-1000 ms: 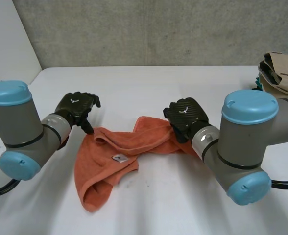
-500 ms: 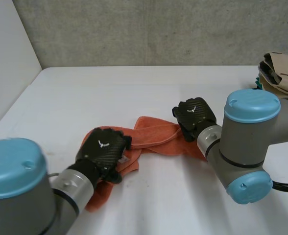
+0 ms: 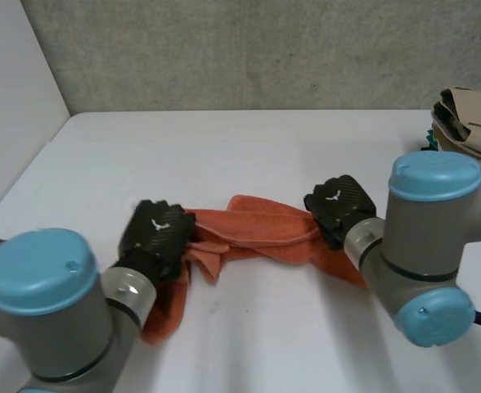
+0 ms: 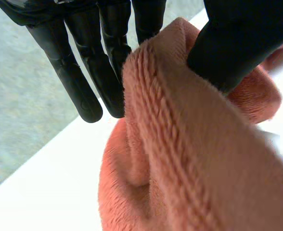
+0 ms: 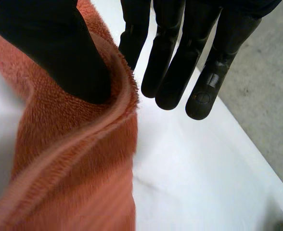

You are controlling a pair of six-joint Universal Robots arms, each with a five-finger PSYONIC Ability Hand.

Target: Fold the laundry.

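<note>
Orange towel (image 3: 257,229) on white bench (image 3: 249,147), nearer the front than the back, roughly mid-width. It is bunched into a long rumpled band running side to side between the two hands. Can't tell whether the mid-part rests on the bench or sits just clear of it.

Left hand (image 3: 160,237): at the towel's left end, back of hand up in head view. Left wrist view: thumb (image 4: 237,43) presses the hemmed edge of the cloth against the nearest finger, and the other fingers (image 4: 83,86) are straight and apart from the cloth. So it has a pinch grip on the towel edge. Rest of that end bulges below the fingertips. In head view a loose flap lies on the bench under and behind the hand, twd the robot.

Right hand (image 3: 337,205): at the towel's right end. Right wrist view: thumb (image 5: 59,48) is on one face of the hem and a finger just behind the other face, so the edge is nipped between them. Remaining fingers (image 5: 204,72) are straight and spread over bare bench. Cloth runs from the thumb back under the palm.

Far right of bench, well apart from the towel: heap of clothes (image 3: 469,119), beige on top, a bit of teal at its lower edge.
</note>
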